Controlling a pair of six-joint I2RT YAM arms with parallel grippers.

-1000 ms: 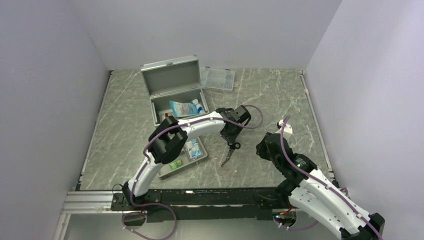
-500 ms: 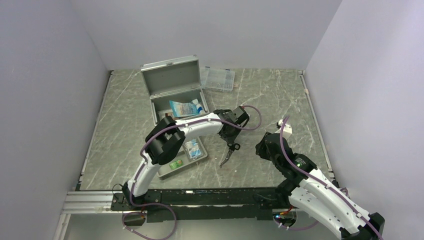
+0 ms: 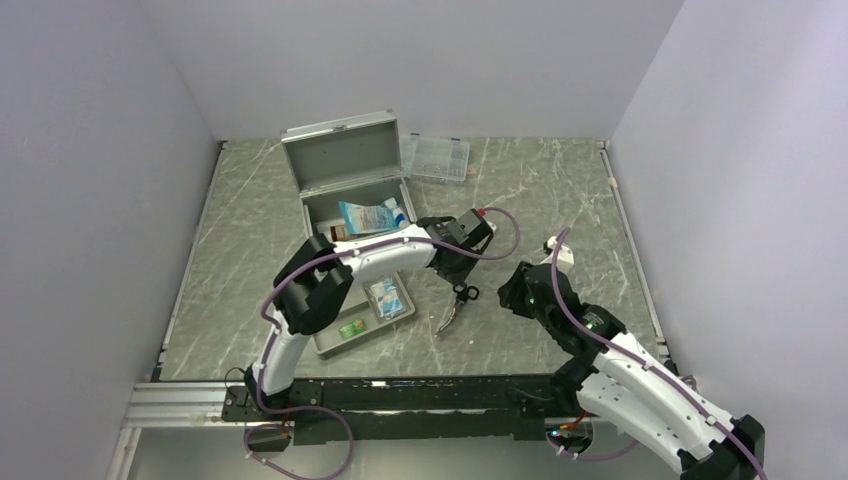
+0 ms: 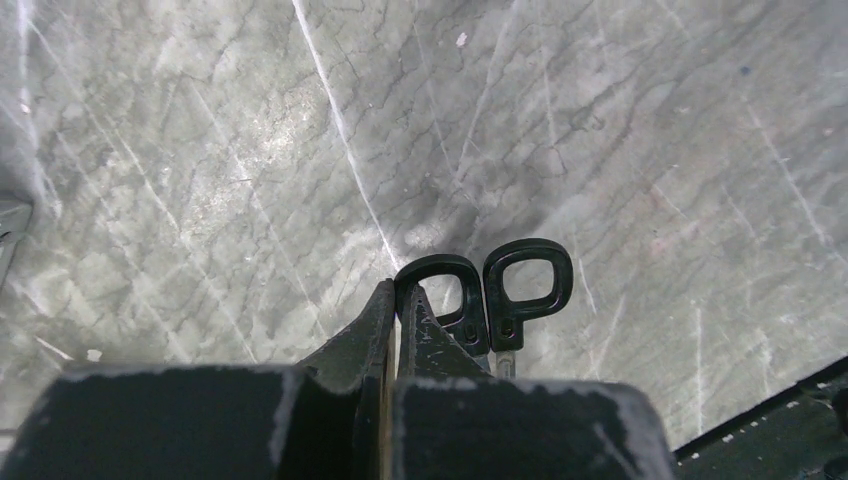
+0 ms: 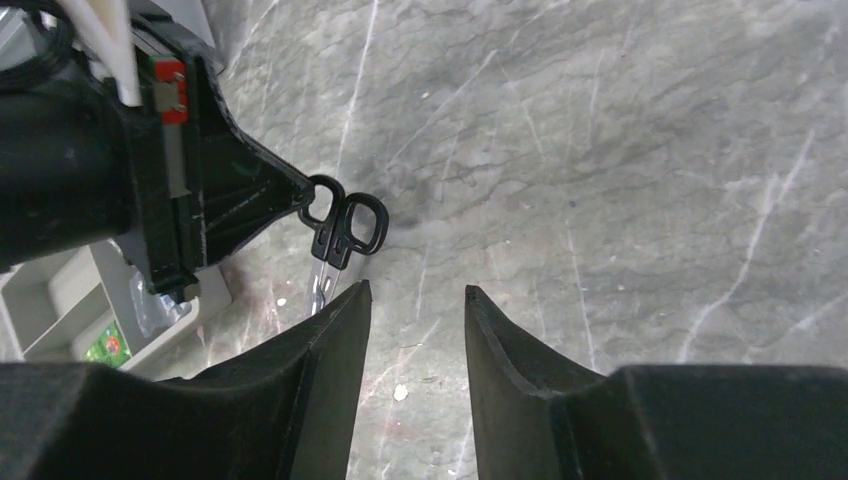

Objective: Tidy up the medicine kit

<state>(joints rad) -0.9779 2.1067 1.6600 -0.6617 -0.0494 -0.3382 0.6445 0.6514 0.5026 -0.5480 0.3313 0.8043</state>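
The medicine kit (image 3: 348,165) is a grey metal box standing at the back left with its lid up and packets inside. A pair of black-handled scissors (image 3: 453,306) hangs blades down over the table, right of the kit. My left gripper (image 3: 459,283) is shut on the rim of one handle loop (image 4: 438,290). In the right wrist view the scissors (image 5: 345,233) hang just ahead and left of my right gripper (image 5: 415,290), which is open with only bare table between its fingers. The right gripper (image 3: 514,291) sits a short way right of the scissors, apart from them.
A shallow grey divided tray (image 3: 338,343) with small packets lies near the front, left of the scissors. A flat clear compartment case (image 3: 436,157) lies behind the kit's right side. White walls close in the marble table on three sides.
My right gripper has moved left toward the scissors and its fingers have spread wider. The left arm has shifted slightly left, still holding the scissors.
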